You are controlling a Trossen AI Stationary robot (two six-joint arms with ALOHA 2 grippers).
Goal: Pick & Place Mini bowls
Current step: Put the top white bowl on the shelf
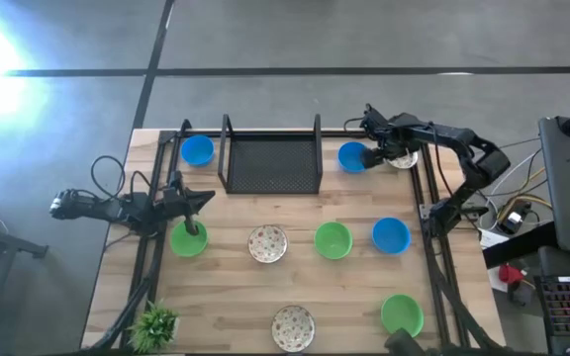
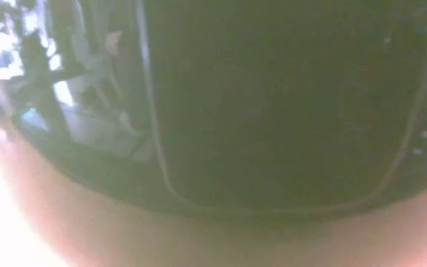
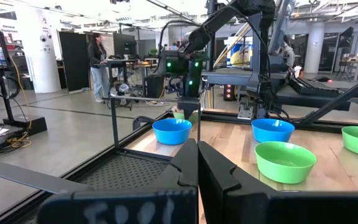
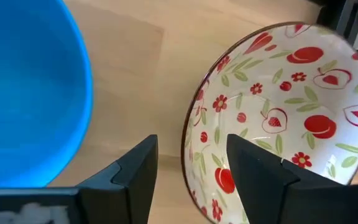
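Several mini bowls sit upright on the wooden table: blue ones, green ones and white red-patterned ones. At the far right another patterned bowl lies under my right gripper. This gripper is open and points steeply down; one finger stands over the bowl's inside, the other over the bare wood beside its rim. My left gripper waits shut and level at the table's left, above the green bowl.
A black wire-mesh tray stands at the far middle, between the two far blue bowls. A small spiky green plant is at the near left corner. Black frame rails run along the table's sides. The low view is blocked by something dark.
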